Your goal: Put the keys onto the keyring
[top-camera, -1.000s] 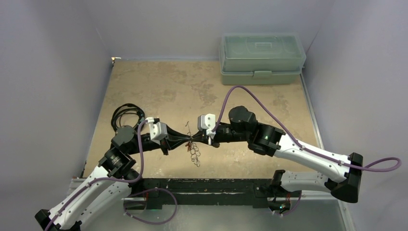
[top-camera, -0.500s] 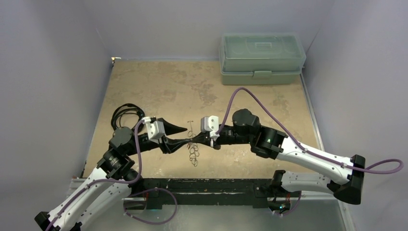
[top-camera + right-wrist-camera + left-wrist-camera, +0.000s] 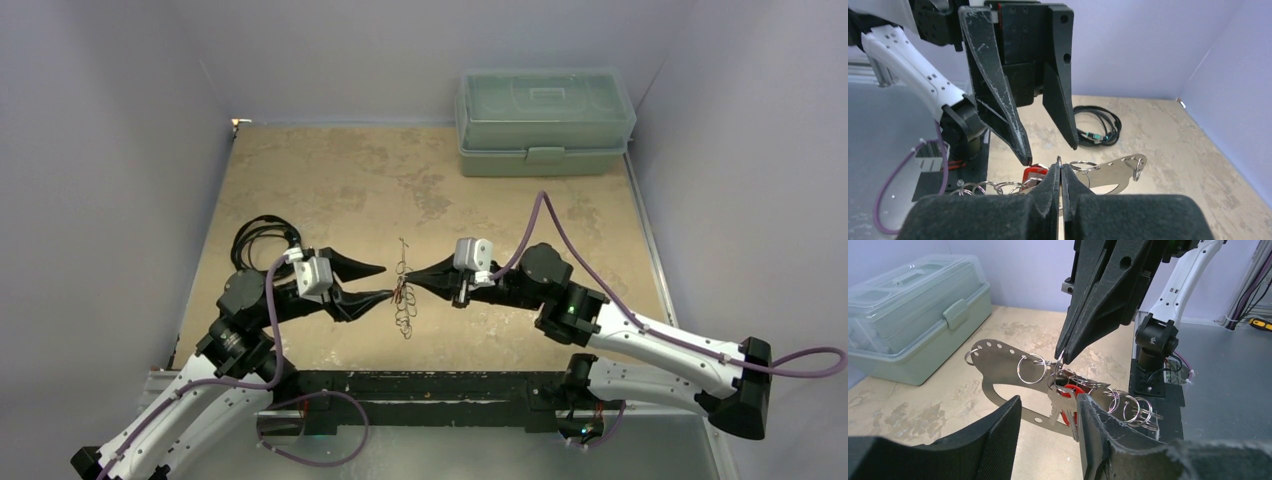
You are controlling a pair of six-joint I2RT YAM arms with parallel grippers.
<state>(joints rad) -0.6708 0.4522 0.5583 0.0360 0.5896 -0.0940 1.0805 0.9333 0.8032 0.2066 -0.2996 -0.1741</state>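
The right pincer (image 3: 410, 284) is closed tight. Its 2 black padded fingers (image 3: 1048, 182) are pressed together on 1 thin wire ring of the keyring (image 3: 403, 305), a bunch of thin silver wire rings joined to a flat pale oval metal loop pierced with small holes. The keyring hangs from that grip above the mottled tan table (image 3: 350, 180), between the 2 arms, with its rings dangling toward the near edge. The tiny silver keys beside the bright red tag sit among the rings just below the right pincer's tip. They appear to hang from the rings, though the tangle hides which ring bears them. The left pincer (image 3: 386, 281) stands partly open and grips nothing, its tips just beside the rings. In the left wrist view the keys show in the gap between its fingers. A coiled black cable (image 3: 262, 238) lies behind the left arm, and a pale green lidded plastic box (image 3: 545, 120) rests at the far right of the table.
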